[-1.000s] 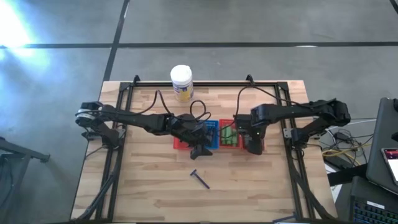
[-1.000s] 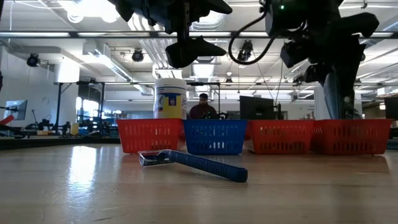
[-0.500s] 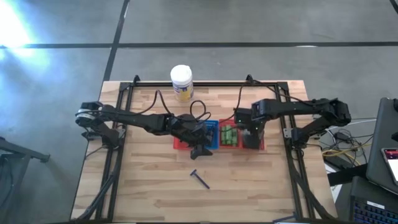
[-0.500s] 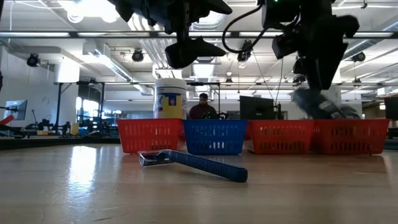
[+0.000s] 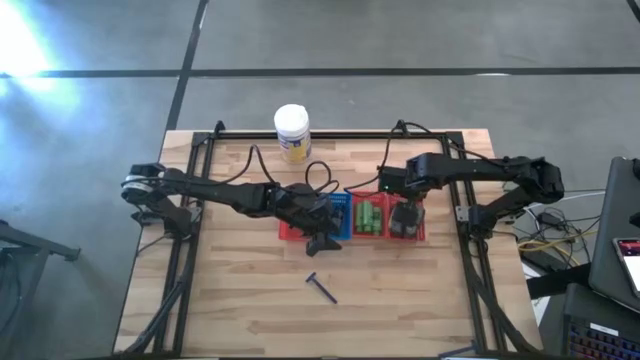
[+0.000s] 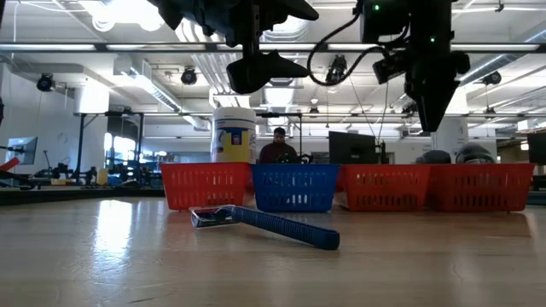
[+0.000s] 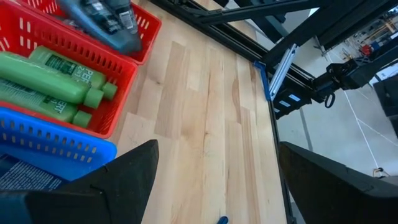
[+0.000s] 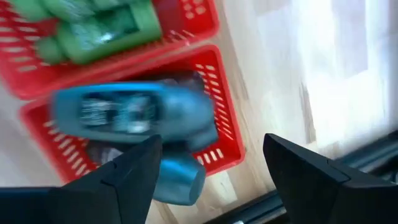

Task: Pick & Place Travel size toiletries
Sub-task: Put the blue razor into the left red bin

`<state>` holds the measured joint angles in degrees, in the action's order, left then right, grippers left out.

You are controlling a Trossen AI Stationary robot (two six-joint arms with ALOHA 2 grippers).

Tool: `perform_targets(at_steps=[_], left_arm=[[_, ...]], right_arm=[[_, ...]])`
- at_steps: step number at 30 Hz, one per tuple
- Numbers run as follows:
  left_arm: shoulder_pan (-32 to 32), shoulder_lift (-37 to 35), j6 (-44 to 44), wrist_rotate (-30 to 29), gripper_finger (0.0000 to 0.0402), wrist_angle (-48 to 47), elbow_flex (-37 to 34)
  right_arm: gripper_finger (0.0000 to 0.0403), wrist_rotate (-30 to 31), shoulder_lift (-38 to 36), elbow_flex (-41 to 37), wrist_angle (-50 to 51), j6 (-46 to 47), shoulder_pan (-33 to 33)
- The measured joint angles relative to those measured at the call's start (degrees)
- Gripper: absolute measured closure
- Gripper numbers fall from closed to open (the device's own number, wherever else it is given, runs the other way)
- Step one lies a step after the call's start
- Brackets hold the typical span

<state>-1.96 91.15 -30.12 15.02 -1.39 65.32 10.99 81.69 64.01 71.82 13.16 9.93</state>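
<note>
The travel size toiletries lie sorted in a row of mesh baskets: grey oval bottles (image 8: pixel 130 115) in the rightmost red basket (image 5: pixel 406 221), green bottles (image 7: pixel 46 78) in the red basket (image 5: pixel 368 218) beside it. A thin dark blue stick (image 6: pixel 273 223) lies alone on the wood, nearer the front edge. My right gripper (image 8: pixel 211 168) hangs open above the far side of the grey bottles' basket, pointing down, with nothing between its fingers. My left gripper (image 7: pixel 217 180) hovers open over the blue basket (image 5: pixel 338 208), also empty.
A tall white jar with a yellow label (image 5: pixel 291 131) stands at the table's far edge. Another red basket (image 6: pixel 205 185) closes the row on the left. A black frame (image 5: pixel 330 135) borders the table. Bare wood spreads toward the near edge.
My right gripper has let go of a grey bottle, which has dropped into the rightmost red basket and lies there now. The gripper has then risen a little, drawn back toward the table's far edge and tipped about.
</note>
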Motion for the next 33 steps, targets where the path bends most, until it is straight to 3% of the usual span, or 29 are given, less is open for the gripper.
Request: perform_targets(at_steps=[4,8,14,17,20,26,33], left_arm=[[-0.2,0.0,0.2,0.1,0.0069,-1.4,0.0],[-2.7,0.0,1.7,2.3,0.0069,-9.9,0.0],[-11.8,1.9,20.3,-4.9,0.007,-25.0,0.0],[-16.0,4.3,30.3,-6.9,0.007,-21.2,0.0],[-18.0,7.6,34.9,-9.9,0.007,-15.6,0.5],[-17.6,14.8,33.8,-10.6,0.0081,-14.9,4.3],[-16.7,21.5,34.5,-7.1,0.0157,-15.1,8.3]], right_arm=[[0.0139,-4.8,-1.1,2.0,-0.2,-2.3,-0.7],[0.0154,-10.8,-3.0,3.0,-0.5,-2.7,-2.3],[0.0166,-11.2,-5.8,1.7,-0.7,0.5,-7.2],[0.0168,-11.1,-6.7,1.1,-0.7,3.3,-9.6],[0.0163,-11.0,-7.2,0.6,-0.7,6.2,-11.6],[0.0143,-11.0,-7.3,0.2,-0.9,10.5,-15.8],[0.0126,-11.0,-7.3,-0.9,-2.4,14.2,-18.8]])
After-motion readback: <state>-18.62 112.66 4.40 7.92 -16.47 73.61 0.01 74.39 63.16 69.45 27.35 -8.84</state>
